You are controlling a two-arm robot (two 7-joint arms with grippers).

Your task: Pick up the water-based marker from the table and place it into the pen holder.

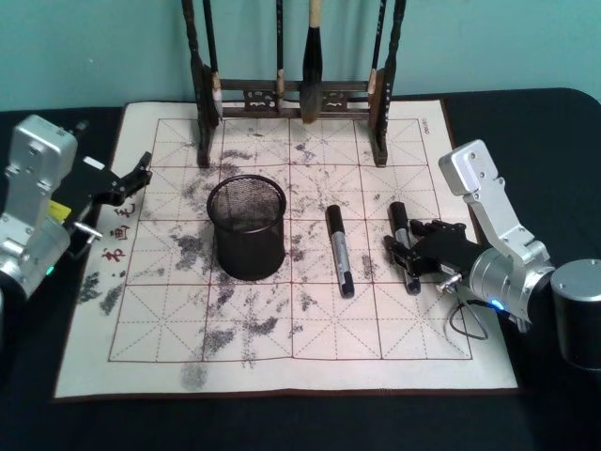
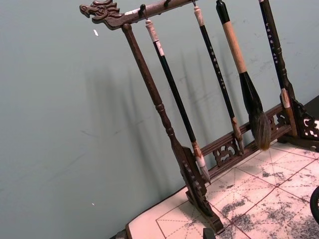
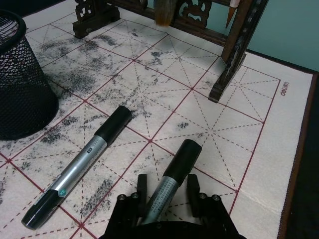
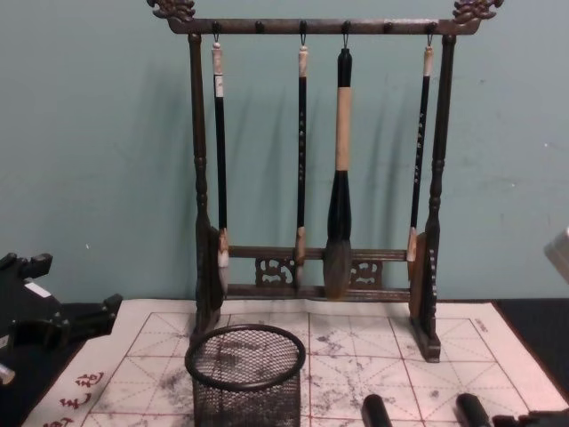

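Right claw [image 1: 409, 252] low on the mat [image 1: 310, 329], right of centre; fingers apart, straddling the water-based marker [image 1: 399, 224], which lies flat; second marker [image 1: 339, 249] lies between it and the pen holder [image 1: 249, 246], upright at centre; left claw [image 1: 139, 177] parked mid-left over the tabletop [image 1: 526, 122], fingers apart.

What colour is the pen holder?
The pen holder is black wire mesh, clearest in the head view.

"deli" logo [image 3: 285, 88] on calligraphy mat [image 3: 249, 164] border, red characters [image 1: 117, 230] unreadable
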